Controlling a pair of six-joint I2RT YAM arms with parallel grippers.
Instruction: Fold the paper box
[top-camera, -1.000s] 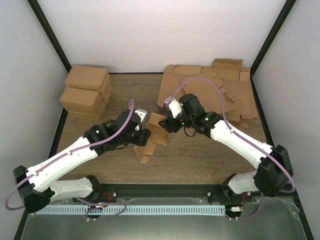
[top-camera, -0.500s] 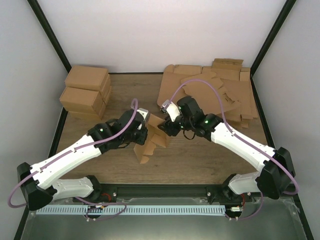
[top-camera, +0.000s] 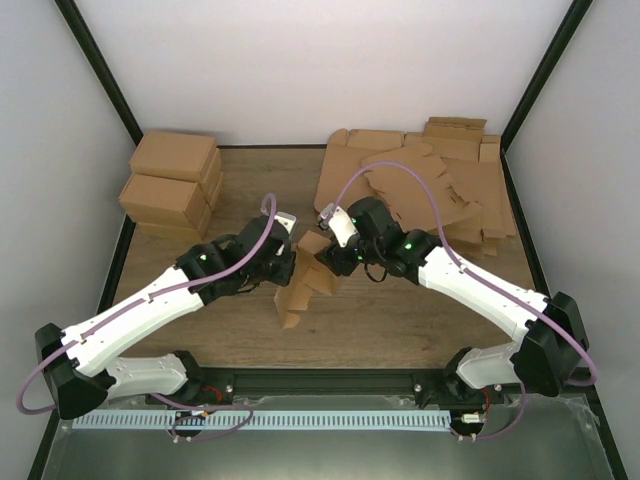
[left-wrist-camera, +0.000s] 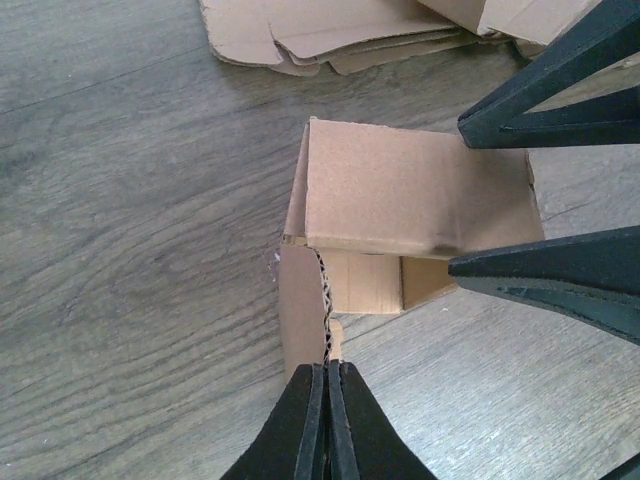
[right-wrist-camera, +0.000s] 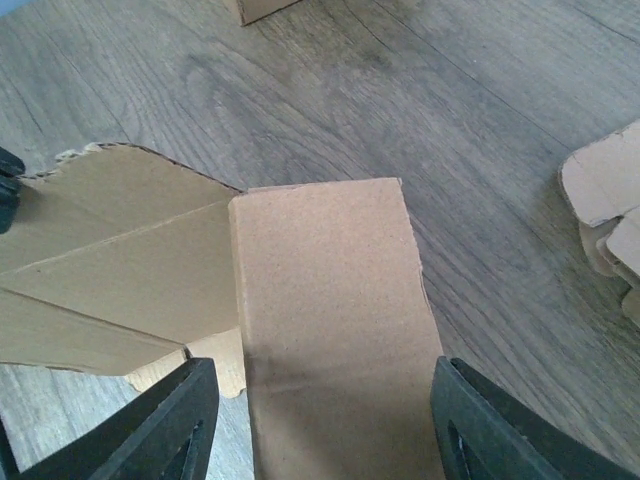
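Near the middle of the grey-brown wooden bench (top-camera: 400, 320), between the two arms: a plain brown, partly folded die-cut piece of corrugated cardboard, the paper box (top-camera: 300, 290). Stands partly raised, with one rectangular panel lifted on the far side and notched flaps spreading toward the near side. Rests on the bench with the lower flaps.

Left end effector (left-wrist-camera: 325, 372): clenched on the paper box, with both black fingers (left-wrist-camera: 305, 430) pressed together on a thin upright wall, at its raw corrugated edge. In the left wrist view, just beyond this grip, a rectangular panel folded over, tilted and not flat on the bench.

Right end effector (right-wrist-camera: 322, 368): released, with the two black fingers (right-wrist-camera: 180, 420) wide apart. Between them, a broad rectangular panel of the paper box, with a narrow gap on the left side only in the right wrist view. Whether touching this panel at any point, cannot tell. To the left of the panel, joined along a crease, a wider flap with a rough, curved edge.

In the top view, comes in from the right and meets the left end effector over the paper box, very near but apart.

At the far right of the bench, beyond the right arm: a loose pile of flat brown cardboard blanks (top-camera: 430, 175) with notched flaps. At the far left: a stack of closed plain brown cuboid cartons (top-camera: 170, 185), well apart from the paper box.
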